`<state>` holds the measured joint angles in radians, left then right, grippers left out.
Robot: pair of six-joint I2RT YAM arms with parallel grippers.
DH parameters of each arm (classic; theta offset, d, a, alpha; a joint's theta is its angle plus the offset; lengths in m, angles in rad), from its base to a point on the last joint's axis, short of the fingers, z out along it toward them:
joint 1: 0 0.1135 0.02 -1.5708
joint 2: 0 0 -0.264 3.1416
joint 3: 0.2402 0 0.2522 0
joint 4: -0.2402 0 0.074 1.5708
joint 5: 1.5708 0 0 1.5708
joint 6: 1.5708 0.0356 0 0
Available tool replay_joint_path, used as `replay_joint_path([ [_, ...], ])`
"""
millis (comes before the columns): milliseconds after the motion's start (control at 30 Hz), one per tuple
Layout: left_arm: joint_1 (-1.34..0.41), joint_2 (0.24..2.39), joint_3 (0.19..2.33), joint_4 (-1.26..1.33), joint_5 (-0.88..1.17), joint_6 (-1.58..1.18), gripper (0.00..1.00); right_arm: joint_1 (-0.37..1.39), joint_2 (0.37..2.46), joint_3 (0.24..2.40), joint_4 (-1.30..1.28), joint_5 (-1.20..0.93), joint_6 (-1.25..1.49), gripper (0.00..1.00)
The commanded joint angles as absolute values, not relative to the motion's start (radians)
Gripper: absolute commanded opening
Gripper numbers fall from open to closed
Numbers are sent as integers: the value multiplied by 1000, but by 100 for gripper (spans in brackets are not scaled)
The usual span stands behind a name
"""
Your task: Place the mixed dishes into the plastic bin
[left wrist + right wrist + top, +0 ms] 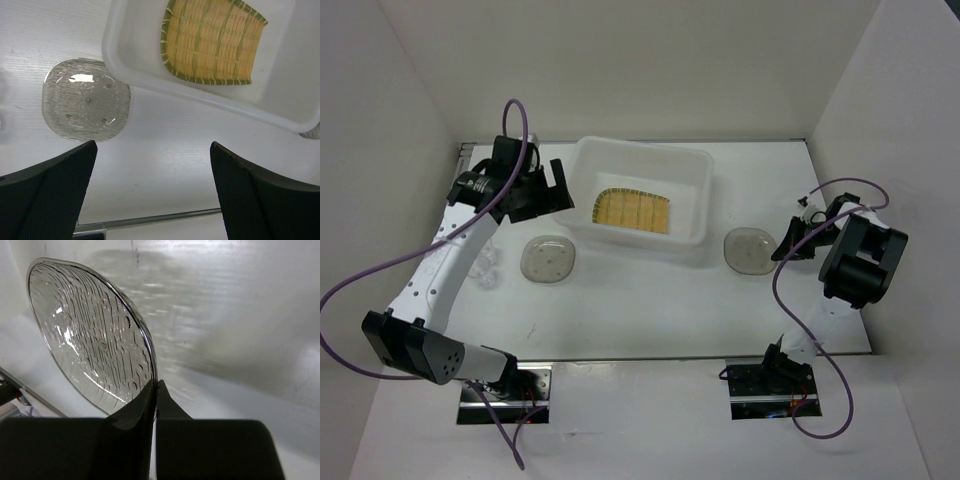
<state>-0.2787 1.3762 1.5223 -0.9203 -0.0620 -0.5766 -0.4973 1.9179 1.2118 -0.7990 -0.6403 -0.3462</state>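
Only the wrist view shows my right tool (155, 390) clamping the saucer (90, 335) by its rim; left tool (152, 147) gapes at the bin's (638, 144) nine o'clock.

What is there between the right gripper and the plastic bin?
Top view: only the saucer the right gripper pinches, then bare table up to the plastic bin.

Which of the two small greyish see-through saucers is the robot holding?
The translucent grey-brown rounded-square saucer right of the white plastic bin: the right tool pinches its rim; the other saucer lies free.

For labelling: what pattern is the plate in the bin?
Plate: yellow bamboo weave, green rim; left wrist view.
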Motion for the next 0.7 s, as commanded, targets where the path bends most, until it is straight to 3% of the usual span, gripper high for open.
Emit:
replay_joint_path([
  [0,-256,1342,1522,-900,-55,-552,100,-514,1832,1247,-942,-692,-394,1],
  [433,-176,1342,1571,-911,-17,-463,100,-353,1600,1221,-940,-695,-345,1],
  [667,-158,1302,1536,-911,-17,-463,100,-362,1572,1431,-1083,-880,-354,1],
])
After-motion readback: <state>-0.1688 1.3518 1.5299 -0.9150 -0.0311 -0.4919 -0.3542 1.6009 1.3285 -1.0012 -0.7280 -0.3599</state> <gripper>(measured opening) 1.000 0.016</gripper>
